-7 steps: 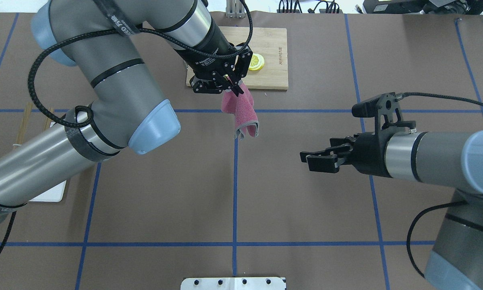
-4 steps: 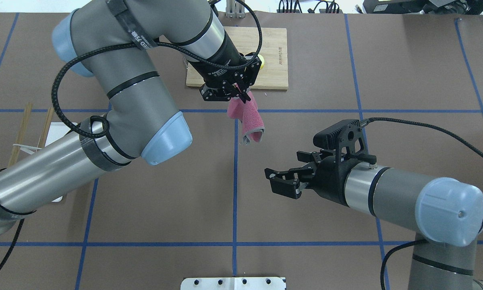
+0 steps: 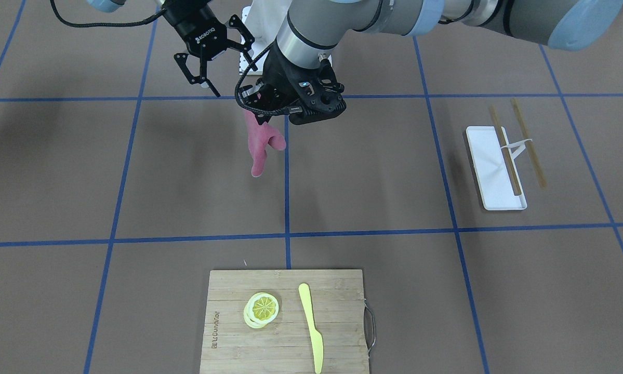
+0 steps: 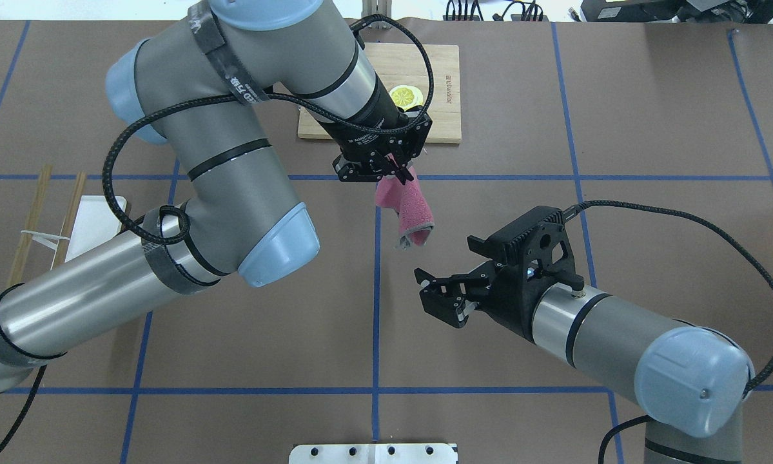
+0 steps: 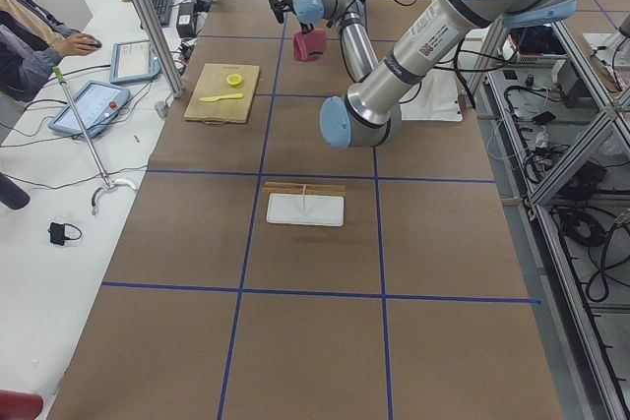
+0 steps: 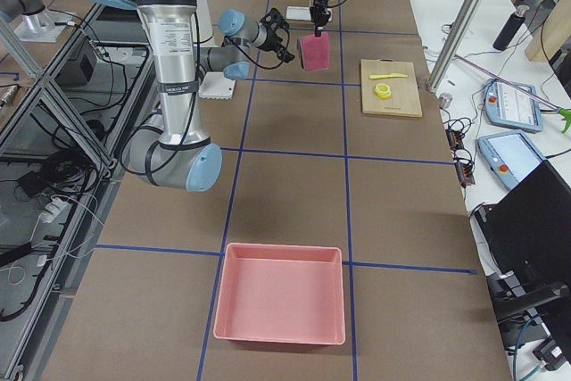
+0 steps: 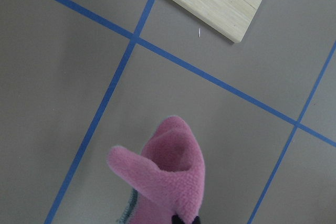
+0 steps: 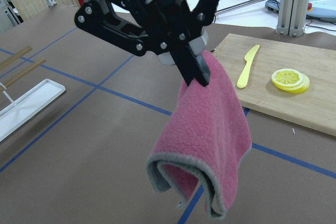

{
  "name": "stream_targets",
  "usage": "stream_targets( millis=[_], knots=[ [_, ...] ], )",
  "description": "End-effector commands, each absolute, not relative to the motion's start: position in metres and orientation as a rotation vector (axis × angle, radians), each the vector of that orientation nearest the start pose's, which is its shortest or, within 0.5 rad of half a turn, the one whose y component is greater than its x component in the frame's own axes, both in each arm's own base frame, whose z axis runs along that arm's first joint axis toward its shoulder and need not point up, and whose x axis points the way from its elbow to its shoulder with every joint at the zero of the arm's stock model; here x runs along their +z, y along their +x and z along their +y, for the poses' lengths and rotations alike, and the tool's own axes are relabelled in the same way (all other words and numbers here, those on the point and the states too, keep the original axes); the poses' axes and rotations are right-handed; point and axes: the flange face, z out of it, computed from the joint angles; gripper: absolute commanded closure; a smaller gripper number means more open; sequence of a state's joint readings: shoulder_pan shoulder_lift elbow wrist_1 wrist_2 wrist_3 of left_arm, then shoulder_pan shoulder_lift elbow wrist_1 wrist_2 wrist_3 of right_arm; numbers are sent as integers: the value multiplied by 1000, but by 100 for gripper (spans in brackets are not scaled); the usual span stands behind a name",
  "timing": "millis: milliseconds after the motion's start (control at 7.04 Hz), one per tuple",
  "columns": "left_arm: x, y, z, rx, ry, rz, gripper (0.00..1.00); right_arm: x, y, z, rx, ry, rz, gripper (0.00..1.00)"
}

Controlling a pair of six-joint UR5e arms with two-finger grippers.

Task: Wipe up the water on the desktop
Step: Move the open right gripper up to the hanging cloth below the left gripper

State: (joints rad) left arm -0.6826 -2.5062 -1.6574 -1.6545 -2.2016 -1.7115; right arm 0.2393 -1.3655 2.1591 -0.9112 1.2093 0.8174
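Observation:
My left gripper (image 4: 400, 169) is shut on the top edge of a pink fleece cloth (image 4: 412, 209), which hangs folded above the brown desktop (image 4: 489, 129) near the centre blue tape line. The cloth also shows in the front view (image 3: 259, 143), the left wrist view (image 7: 168, 182) and the right wrist view (image 8: 210, 129), where the left gripper (image 8: 197, 74) pinches it. My right gripper (image 4: 434, 298) is open and empty, just near and right of the cloth's lower end, pointing at it. I see no water on the desktop.
A bamboo cutting board (image 4: 441, 71) with lemon slices (image 4: 407, 96) and a yellow knife (image 3: 311, 327) lies behind the cloth. A white tray (image 3: 493, 171) with chopsticks lies on my left. A pink bin (image 6: 281, 305) sits at the far right end.
My left gripper has carried the cloth right and toward the robot, off the cutting board's edge. My right gripper has swung left and closer to the cloth, staying open.

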Motion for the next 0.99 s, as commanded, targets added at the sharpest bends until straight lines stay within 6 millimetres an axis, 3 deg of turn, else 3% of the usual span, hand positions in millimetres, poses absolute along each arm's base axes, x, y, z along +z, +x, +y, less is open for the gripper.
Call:
stream_targets(
  millis=[0, 568, 852],
  knots=[
    [25, 471, -471, -370, -266, 1190, 100, 207, -426, -268, -136, 979, -1096, 4],
    [21, 468, -467, -382, -276, 1211, 100, 207, -427, -269, -121, 992, -1084, 8],
    [18, 468, -462, -385, -285, 1227, 100, 195, -433, -271, -103, 1007, -1094, 13]
  ],
)
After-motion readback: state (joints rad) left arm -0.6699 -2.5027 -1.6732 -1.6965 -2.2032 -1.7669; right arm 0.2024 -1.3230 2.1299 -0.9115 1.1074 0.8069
